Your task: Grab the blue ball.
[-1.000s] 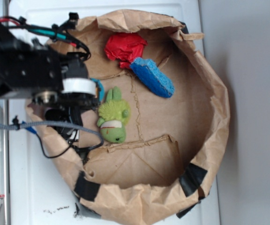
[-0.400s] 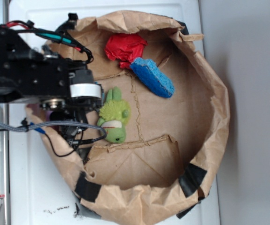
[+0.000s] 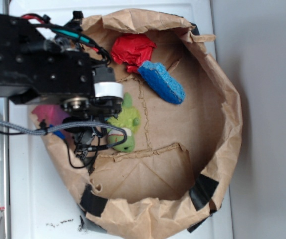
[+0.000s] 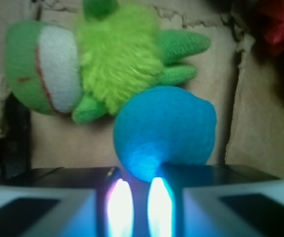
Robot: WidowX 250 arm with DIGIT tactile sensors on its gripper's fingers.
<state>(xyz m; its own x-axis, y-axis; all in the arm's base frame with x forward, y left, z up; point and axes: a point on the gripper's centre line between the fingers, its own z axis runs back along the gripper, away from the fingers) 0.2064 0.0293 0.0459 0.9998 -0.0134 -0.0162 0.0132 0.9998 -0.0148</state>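
**Gripper over the ball, grasp not confirmed**

You have the gripper (image 4: 137, 197) down inside the paper bag (image 3: 222, 99), right at the blue ball (image 4: 164, 131). In the wrist view the ball sits just ahead of the fingertips, touching the green plush toy (image 4: 97, 64) on its far side. The jaws appear nearly together below the ball, but glare hides the tips, so you cannot tell whether they grip anything. From outside, the arm hides the ball. The approach looks done; securing the ball and lifting it remain. The blue sponge (image 3: 161, 82) and red cloth (image 3: 132, 50) lie touching each other.
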